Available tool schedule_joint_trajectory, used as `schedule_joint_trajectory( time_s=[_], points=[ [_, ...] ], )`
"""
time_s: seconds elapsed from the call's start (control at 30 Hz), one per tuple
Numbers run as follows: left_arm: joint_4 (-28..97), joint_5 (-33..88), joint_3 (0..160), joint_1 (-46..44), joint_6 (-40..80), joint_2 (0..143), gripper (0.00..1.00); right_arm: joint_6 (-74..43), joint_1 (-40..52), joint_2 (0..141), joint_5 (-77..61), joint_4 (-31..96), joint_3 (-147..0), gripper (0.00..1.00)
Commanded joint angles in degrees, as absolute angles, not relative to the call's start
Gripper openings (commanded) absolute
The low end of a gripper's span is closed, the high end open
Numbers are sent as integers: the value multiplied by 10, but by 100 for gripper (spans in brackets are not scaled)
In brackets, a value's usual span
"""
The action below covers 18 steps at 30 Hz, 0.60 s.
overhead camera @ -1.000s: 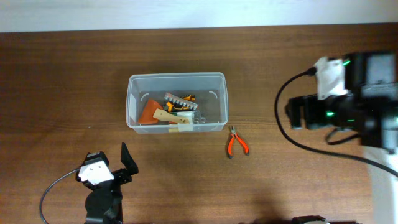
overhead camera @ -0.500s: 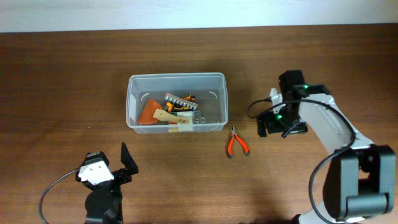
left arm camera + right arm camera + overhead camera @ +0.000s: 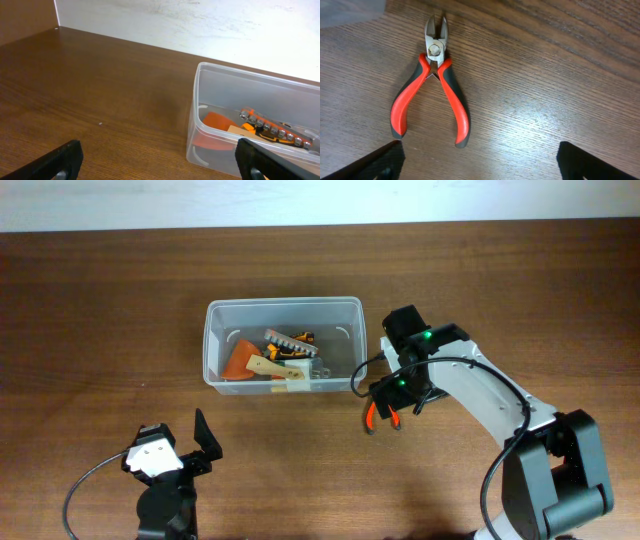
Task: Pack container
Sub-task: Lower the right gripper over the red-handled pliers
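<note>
The right arm is now reaching in over the pliers (image 3: 435,52), having swung across from the far right side of the table (image 3: 120,300) within the last second. Its gripper (image 3: 480,157) is hanging directly above the tool, jaws spread wide and gripping nothing. The pliers are lying flat on the wood, handles toward the wrist camera and nose pointing away, untouched. The container (image 3: 285,303) is sitting near the middle of the table, just left of the pliers, and is already holding several tools (image 3: 275,360). Judgement: the approach is finishing and the pick-up of the one loose item is being set up; nothing is yet grasped. The left gripper (image 3: 160,162) is resting open and empty at the near edge, well apart from the container and unchanged. Clearance: the pliers' nose is lying close to the container's near right corner, so the fingers are working with little room on that side, while open wood is lying to the right and toward the front. Any lift is needing to clear the rim before crossing to the container's right end, which is appearing less crowded.
</note>
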<state>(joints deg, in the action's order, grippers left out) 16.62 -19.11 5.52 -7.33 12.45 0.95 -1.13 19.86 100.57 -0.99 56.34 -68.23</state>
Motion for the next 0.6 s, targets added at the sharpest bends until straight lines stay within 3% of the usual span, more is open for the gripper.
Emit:
schedule_joint_trajectory(
  time_s=[0.0,0.17,0.57],
  points=[
    [167,-193,53,-75,119,7,99,-13,199,1005,1,561,-682,93],
    [167,-193,53,-75,119,7,99,-7,199,1007,-11,540,-675,82],
    [167,-193,53,-75,119,7,99,62,199,1008,-30,526,-674,68]
  ],
)
